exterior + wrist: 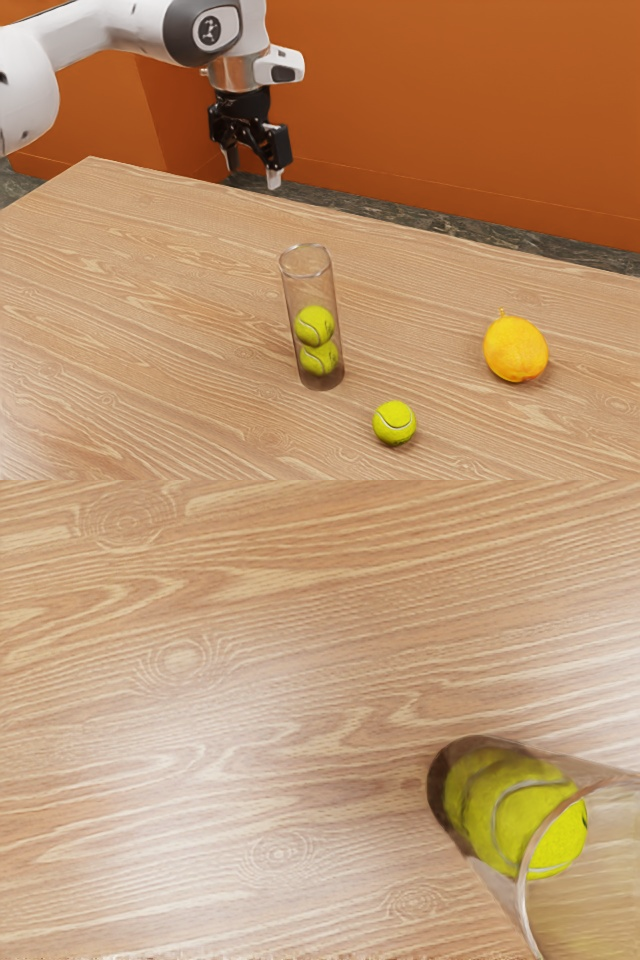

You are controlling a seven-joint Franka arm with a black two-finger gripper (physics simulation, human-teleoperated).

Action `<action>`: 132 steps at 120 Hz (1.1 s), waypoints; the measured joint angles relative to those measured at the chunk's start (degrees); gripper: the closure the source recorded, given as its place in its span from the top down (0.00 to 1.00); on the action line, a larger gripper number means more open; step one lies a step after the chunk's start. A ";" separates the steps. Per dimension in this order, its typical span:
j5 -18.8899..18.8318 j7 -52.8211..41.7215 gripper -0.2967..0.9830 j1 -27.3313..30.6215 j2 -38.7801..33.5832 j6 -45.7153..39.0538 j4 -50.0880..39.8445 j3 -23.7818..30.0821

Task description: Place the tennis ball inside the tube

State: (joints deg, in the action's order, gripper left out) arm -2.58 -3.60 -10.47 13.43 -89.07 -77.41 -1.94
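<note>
1. Claw (253,173), upper left of the exterior view: open, 2 fingers apart.
2. Clear tube (289,290), centre: upright on the table (150,300); lower right of the wrist view.
3. 2 stacked balls (314,325), inside tube.
4. Loose tennis ball (394,423), lower centre: on table, outside tube.
5. Yellow-orange fruit (515,349), right.

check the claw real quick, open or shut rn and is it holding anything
Claw: open, fingers apart, holding nothing; the loose tennis ball lies on the table.
</note>
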 joint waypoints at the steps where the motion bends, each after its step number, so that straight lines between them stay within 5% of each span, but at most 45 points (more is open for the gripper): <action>1: 0.00 0.03 0.77 0.00 0.01 0.05 0.02 0.00; 29: -0.91 1.10 0.77 -0.30 -0.09 0.27 -0.28 4.37; 52: -4.02 3.11 0.77 -8.35 -0.06 0.31 -0.72 6.64; 83: -2.47 5.13 0.77 -15.36 -1.27 0.08 -4.42 8.06; 132: 0.22 7.05 0.77 -18.50 -0.63 -15.24 -22.05 8.64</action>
State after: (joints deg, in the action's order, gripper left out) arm -2.35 3.45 -28.96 12.80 -104.31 -99.46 6.70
